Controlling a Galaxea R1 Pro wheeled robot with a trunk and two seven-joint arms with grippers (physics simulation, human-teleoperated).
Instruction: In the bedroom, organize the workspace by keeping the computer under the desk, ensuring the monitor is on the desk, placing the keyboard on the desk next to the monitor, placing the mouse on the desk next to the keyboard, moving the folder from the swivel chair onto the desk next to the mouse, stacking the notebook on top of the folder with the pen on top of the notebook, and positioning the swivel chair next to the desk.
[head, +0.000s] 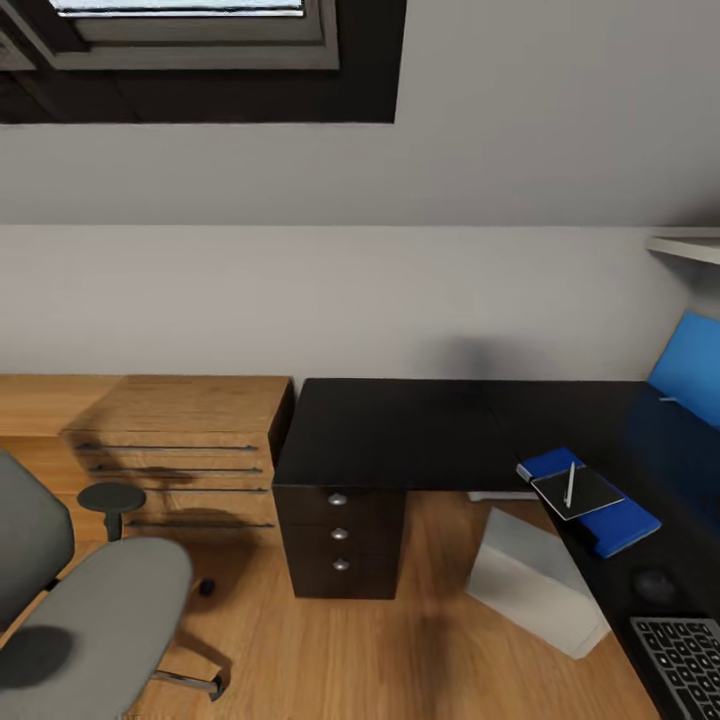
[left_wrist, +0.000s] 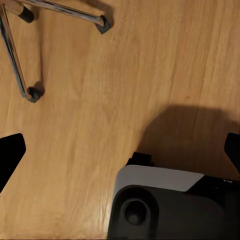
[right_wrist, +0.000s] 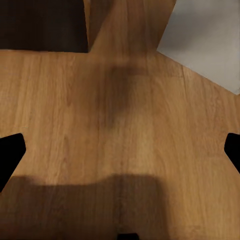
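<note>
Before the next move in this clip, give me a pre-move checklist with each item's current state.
1. Folder on the desk: ok.
2. Notebook on the folder, pen on top: ok.
3. Computer under the desk: ok, tilted on the floor by the desk edge.
4. Keyboard on the desk, mouse beside it: ok.
5. Swivel chair next to the desk: not ok, it stands apart, before the wood cabinet.
6. Both grippers open: ok; left gripper, right gripper.

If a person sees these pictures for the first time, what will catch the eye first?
Probably the bright blue folder on the black desk at the right, with the notebook and a pen stacked on it. Next, the grey swivel chair at lower left, standing apart from the desk on the wood floor.
</note>
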